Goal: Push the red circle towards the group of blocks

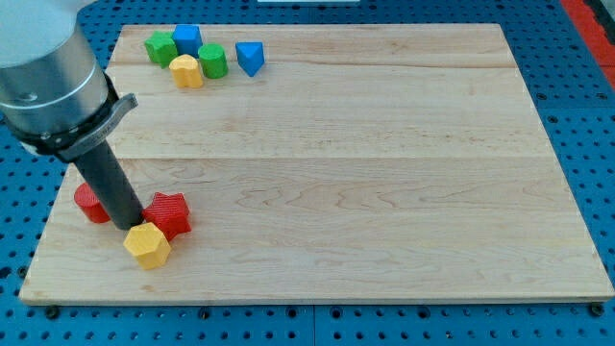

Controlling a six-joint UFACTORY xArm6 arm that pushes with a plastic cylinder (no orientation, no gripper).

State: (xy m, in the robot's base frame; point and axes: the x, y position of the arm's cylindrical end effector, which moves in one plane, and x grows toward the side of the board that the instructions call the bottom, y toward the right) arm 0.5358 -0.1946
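Note:
The red circle (89,203) lies at the view's lower left on the wooden board, partly hidden behind my rod. My tip (126,226) rests just right of it, between it and the red star (170,213), and just above the yellow hexagon (147,245). The group of blocks sits at the view's top left: a green block (160,46), a blue block (187,39), a yellow block (186,71), a green cylinder (212,61) and a blue triangular block (250,57).
The wooden board (384,173) lies on a blue perforated table. The board's left edge runs close to the red circle. The arm's grey body fills the view's upper left corner.

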